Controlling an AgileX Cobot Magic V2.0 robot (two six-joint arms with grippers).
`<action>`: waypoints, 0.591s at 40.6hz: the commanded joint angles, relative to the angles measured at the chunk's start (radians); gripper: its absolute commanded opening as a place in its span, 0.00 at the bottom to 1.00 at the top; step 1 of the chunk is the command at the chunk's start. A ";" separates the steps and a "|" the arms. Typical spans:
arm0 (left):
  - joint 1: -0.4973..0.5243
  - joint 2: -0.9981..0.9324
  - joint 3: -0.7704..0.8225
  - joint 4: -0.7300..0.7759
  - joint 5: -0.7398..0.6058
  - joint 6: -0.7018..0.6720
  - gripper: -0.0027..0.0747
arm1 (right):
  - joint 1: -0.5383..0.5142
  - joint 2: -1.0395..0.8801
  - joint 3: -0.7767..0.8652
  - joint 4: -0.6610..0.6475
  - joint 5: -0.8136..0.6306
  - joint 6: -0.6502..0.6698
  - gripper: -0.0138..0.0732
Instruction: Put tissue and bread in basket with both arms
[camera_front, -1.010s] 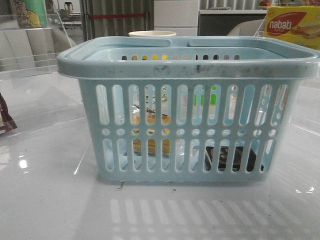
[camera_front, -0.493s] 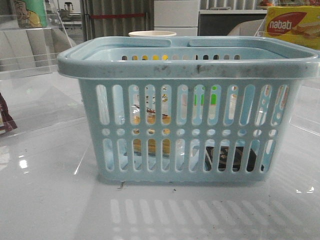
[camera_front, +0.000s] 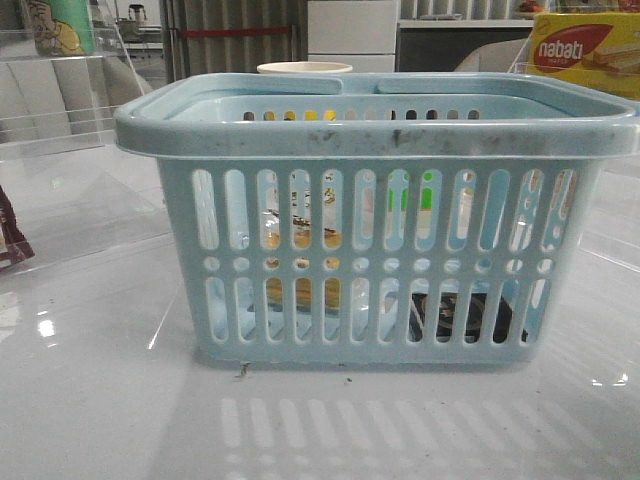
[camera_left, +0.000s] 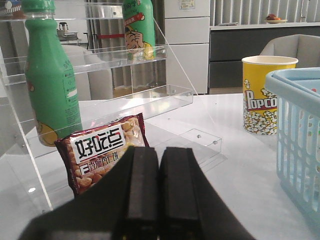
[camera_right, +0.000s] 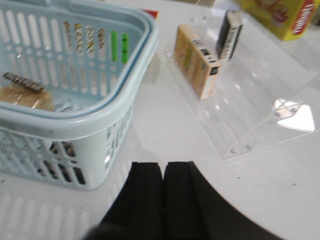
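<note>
The pale-blue basket (camera_front: 380, 135) stands in the middle of the table. Through its front slots I see the golden bread (camera_front: 300, 292) on the left side and the dark tissue (camera_front: 465, 316) low on the right side. In the right wrist view the bread (camera_right: 25, 96) lies on the basket (camera_right: 100, 112) floor with its dark label up. My right gripper (camera_right: 163, 166) is shut and empty, over bare table beside the basket's corner. My left gripper (camera_left: 159, 151) is shut and empty, away from the basket (camera_left: 295, 130), in front of a snack bag. Neither gripper shows in the front view.
A dark red-brown snack bag (camera_left: 102, 150) and a green bottle (camera_left: 50, 85) stand on a clear acrylic shelf (camera_left: 150, 100). A popcorn cup (camera_left: 265, 95) sits next to the basket. Another clear rack (camera_right: 250, 105) holds boxes (camera_right: 197, 62). A yellow nabati box (camera_front: 585, 55) stands at the back right.
</note>
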 joint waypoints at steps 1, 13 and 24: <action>-0.006 -0.017 -0.001 0.001 -0.091 -0.011 0.15 | -0.070 -0.097 0.068 -0.006 -0.200 -0.008 0.22; -0.006 -0.017 -0.001 0.001 -0.091 -0.011 0.15 | -0.175 -0.320 0.347 -0.006 -0.432 -0.008 0.22; -0.006 -0.017 -0.001 0.001 -0.091 -0.011 0.15 | -0.176 -0.398 0.485 -0.006 -0.520 -0.008 0.22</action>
